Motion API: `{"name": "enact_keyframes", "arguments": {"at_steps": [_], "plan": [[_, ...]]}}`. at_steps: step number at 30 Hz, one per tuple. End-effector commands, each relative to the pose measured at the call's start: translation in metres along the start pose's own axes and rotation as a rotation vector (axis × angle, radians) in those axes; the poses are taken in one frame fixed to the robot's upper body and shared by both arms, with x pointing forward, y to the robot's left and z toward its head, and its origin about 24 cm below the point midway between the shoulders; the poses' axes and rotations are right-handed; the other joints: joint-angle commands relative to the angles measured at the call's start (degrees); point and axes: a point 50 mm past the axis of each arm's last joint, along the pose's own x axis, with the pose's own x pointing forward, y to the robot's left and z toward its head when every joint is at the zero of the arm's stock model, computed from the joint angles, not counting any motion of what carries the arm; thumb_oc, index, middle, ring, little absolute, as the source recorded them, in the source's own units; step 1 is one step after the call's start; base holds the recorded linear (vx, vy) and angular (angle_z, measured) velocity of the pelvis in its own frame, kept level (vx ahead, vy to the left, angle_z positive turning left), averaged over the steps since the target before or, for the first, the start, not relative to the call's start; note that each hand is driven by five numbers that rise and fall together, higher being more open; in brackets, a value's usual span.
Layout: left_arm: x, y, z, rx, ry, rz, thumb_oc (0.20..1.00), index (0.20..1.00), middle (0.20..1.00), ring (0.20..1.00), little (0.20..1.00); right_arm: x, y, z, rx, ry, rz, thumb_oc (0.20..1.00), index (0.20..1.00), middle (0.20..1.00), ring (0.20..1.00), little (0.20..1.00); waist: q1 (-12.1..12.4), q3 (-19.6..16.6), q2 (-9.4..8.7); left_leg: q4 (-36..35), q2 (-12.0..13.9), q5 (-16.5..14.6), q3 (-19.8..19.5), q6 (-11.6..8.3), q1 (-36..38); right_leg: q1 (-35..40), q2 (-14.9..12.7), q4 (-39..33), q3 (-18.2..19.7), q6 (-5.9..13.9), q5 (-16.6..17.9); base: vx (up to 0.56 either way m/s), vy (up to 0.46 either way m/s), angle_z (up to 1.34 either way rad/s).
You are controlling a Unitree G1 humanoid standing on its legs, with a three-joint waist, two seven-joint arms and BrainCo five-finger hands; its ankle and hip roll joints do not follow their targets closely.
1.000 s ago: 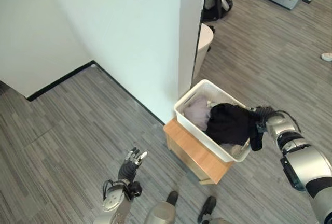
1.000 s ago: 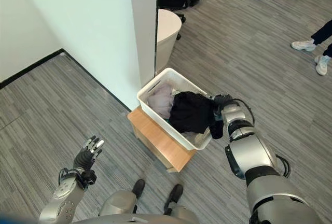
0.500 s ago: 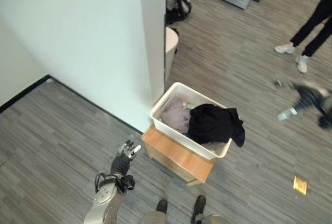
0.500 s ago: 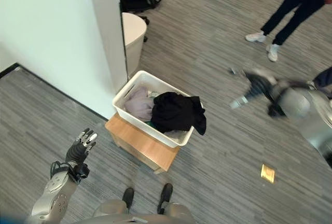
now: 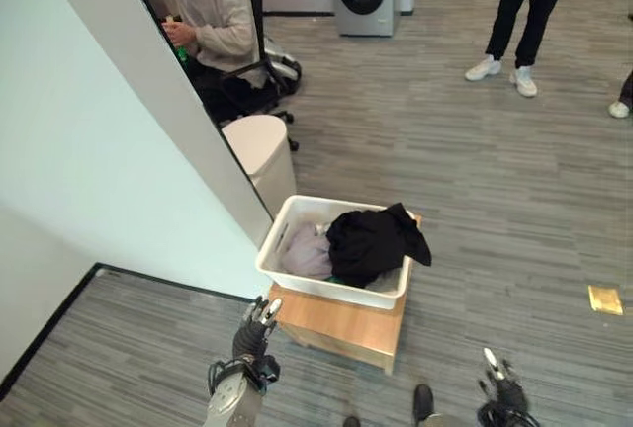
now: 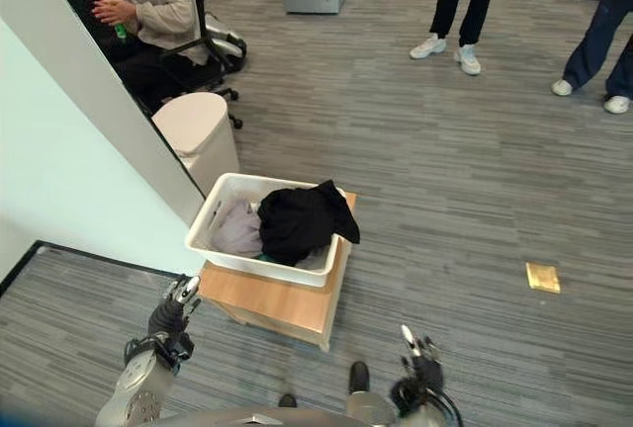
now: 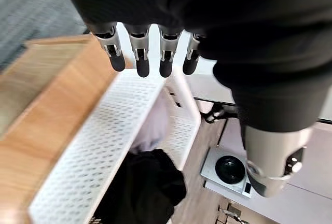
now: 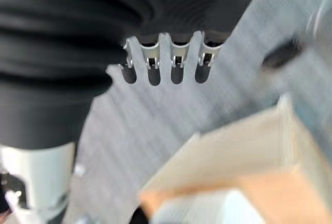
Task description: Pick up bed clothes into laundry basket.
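A white perforated laundry basket stands on a low wooden stand. A black garment is heaped in it and hangs over the right rim; a pale lilac cloth lies beside it. My left hand hovers low at the stand's left front corner, fingers straight and holding nothing; in its wrist view the basket and black garment lie past the fingertips. My right hand hangs low at the bottom right, away from the basket, fingers straight and empty.
A white partition wall runs along the left of the basket. A white round bin stands behind it. A person sits on a black chair; another person stands at the back. A small gold packet lies on the floor.
The camera has swung, shifting the whole scene. My right hand has dropped from the far right down to the bottom of the view. The black garment stays draped over the basket rim.
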Motion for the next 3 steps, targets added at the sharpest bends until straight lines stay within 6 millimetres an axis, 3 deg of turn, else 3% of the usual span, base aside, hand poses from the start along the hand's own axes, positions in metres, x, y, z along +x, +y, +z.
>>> {"name": "enact_keyframes", "arguments": {"at_steps": [1,3], "plan": [[0.0055,0.0146,0.0331,0.103,-0.128,-0.011,1.000,1.000,1.000,1.000,1.000,0.0097,0.0014,0.0490,-0.053,-0.180,0.092,1.000,1.000,1.000,1.000,1.000,1.54,0.61,-3.51,0.29,2.64,1.28,1.27,-2.10,-2.35,5.69,-5.22,2.58,-2.09,4.39,-8.41,0.00,0.000,0.00],[0.0062,0.0130,0.0338,0.123,-0.133,-0.031,1.000,1.000,1.000,1.000,1.000,0.0091,0.0013,0.0556,-0.097,-0.201,0.115,1.000,1.000,1.000,1.000,1.000,1.60,0.51,-3.63,0.29,2.51,1.24,1.17,-2.11,-2.28,5.79,-5.31,2.63,-2.23,4.45,-8.34,0.00,0.000,0.00]]}}
